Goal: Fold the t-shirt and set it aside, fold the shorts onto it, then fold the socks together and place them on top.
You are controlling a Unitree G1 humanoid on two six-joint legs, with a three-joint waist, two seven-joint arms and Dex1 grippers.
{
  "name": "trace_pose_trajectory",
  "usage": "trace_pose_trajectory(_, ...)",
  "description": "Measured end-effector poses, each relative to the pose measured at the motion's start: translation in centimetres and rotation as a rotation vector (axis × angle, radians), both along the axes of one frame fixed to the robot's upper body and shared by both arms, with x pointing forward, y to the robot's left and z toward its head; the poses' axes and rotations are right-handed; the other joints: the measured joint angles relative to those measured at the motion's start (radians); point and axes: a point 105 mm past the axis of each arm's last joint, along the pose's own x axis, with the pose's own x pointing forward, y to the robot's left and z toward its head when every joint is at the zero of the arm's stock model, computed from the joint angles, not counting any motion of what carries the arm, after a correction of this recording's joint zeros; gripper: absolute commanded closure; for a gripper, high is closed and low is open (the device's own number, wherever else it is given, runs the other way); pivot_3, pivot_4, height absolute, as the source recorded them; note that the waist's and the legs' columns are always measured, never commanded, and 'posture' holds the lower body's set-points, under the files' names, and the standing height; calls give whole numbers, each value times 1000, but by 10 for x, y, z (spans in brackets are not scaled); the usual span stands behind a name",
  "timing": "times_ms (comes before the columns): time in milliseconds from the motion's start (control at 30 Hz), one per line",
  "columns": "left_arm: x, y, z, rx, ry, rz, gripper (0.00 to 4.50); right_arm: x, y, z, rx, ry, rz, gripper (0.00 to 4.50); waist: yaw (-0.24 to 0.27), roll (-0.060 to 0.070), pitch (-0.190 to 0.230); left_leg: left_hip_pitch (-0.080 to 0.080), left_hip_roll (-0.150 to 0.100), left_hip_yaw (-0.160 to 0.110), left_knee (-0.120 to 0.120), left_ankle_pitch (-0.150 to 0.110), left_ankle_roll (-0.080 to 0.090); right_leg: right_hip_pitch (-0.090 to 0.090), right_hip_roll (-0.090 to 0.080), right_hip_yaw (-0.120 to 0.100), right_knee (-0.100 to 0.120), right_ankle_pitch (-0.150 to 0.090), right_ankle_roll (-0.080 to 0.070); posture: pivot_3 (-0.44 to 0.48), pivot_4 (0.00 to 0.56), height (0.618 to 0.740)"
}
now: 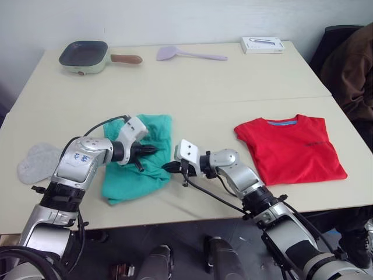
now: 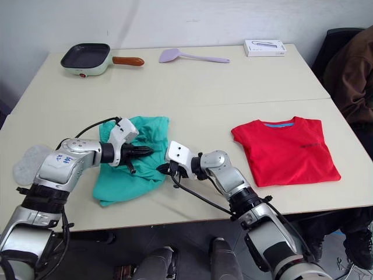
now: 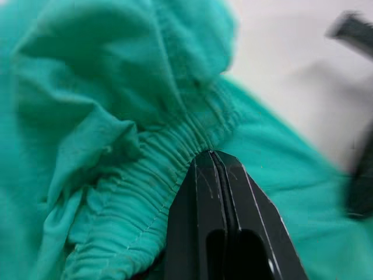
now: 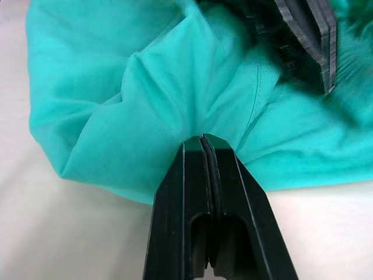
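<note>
Nearest the front edge of the counter (image 1: pixel 192 76), both arms are busy with the shorts (image 1: pixel 125 181), which lie in a crumpled teal heap left of centre. The left tool (image 1: pixel 152 149) has its fingers pressed together on the gathered waistband, with the cloth pinched between the tips as seen in the left wrist view. The right tool (image 1: pixel 169 168) comes in from the right and is likewise clamped flat on a fold at the near right edge of the shorts. So both are holding the same garment, each by a different part of it.

From how things lie, I would say the first part of the job is done: the t-shirt (image 1: pixel 291 149) rests flat and squared off well to the right, sleeves tucked in, collar facing the far side. The shorts are mid-fold at best, bunched, not flat, and not yet on the shirt. The socks (image 1: pixel 36 162) sit untouched at the far left, near the counter's edge, apart from everything.

Further back, out of the way, are a small pan (image 1: pixel 84 56), a lilac spatula (image 1: pixel 180 54) and a white box (image 1: pixel 263 44).
</note>
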Motion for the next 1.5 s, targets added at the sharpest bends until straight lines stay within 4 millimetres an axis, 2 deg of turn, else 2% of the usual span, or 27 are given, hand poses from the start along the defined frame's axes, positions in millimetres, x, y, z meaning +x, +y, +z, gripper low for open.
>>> trace_pose_trajectory(100,14,27,9,-33,-78,158,4500,-1,-1,-1,-2,5,10,4487,1,0,0,0,0,0,0,0,0,0,0,0,0,0,0,0,150,740)
trace_pose_trajectory(167,24,54,27,-115,-161,323,4500,-3,-1,-2,-5,8,20,4487,1,0,0,0,0,0,1,0,0,0,0,-2,0,0,0,0,150,740)
trace_pose_trajectory(233,24,83,50,-226,-237,461,4500,-3,-1,-2,-8,10,26,4487,-1,0,0,0,1,0,1,0,-1,0,-1,-3,0,0,0,0,150,740)
trace_pose_trajectory(300,16,99,68,-335,-267,501,4500,-3,-3,-2,-14,12,29,4487,0,0,0,0,2,0,1,-1,-1,0,-2,-4,0,0,0,0,150,740)
trace_pose_trajectory(367,0,97,75,-419,-253,440,4500,-2,-4,-1,-11,10,30,4487,-1,0,0,0,2,0,1,-2,-1,0,-3,-2,0,0,0,0,150,740)
trace_pose_trajectory(467,-32,66,70,-487,-163,227,4500,0,-3,8,5,2,33,4487,-2,0,0,-1,2,0,1,-2,0,0,-3,0,0,0,0,0,150,740)
trace_pose_trajectory(533,-44,51,65,-479,-123,156,4500,5,-1,25,43,-5,30,4487,2,0,0,-1,2,0,2,-2,-1,0,-2,0,0,0,0,0,150,740)
trace_pose_trajectory(633,-48,44,66,-449,-130,138,4500,11,9,55,112,-26,37,4487,3,0,0,0,4,0,2,-1,-3,1,-1,0,0,1,-1,0,150,740)
trace_pose_trajectory(733,-46,49,62,-390,-147,187,4500,12,28,78,156,-63,55,4487,-2,0,0,1,6,0,1,-1,-5,1,0,1,0,1,-2,0,150,740)
trace_pose_trajectory(800,-47,55,45,-295,-114,230,4500,18,45,81,162,-63,31,4487,-14,0,0,2,7,0,-1,-1,-6,-1,1,1,1,0,-4,0,150,740)
trace_pose_trajectory(933,-55,55,1,-223,6,272,4500,32,74,72,114,-66,-60,4487,-26,0,0,1,7,0,-3,-1,-6,-2,1,1,2,-1,-6,0,150,740)
trace_pose_trajectory(1033,-60,48,-14,-239,36,283,4500,43,92,67,67,-108,-152,4487,-27,0,0,1,7,0,-3,-1,-7,-2,1,1,2,-1,-6,0,150,740)
trace_pose_trajectory(1133,-66,45,-14,-232,25,287,4500,53,96,66,50,-131,-233,4487,-27,0,0,1,7,0,-3,-1,-7,-2,1,1,1,-1,-6,0,150,740)
trace_pose_trajectory(1300,-81,56,-18,-226,35,343,4500,79,80,76,63,-147,-428,4487,-26,0,0,1,7,0,-3,-1,-7,-2,1,1,2,-1,-6,0,150,740)
trace_pose_trajectory(1433,-89,65,-1,-267,-15,366,4500,84,76,85,134,-45,-462,4487,-27,0,0,1,8,0,-3,-1,-7,-2,2,1,2,-1,-7,0,150,740)
trace_pose_trajectory(1500,-94,67,13,-293,-56,352,4121,82,76,89,177,55,-446,4119,-29,0,0,1,8,0,-3,-2,-8,-2,2,1,1,-2,-7,0,150,740)
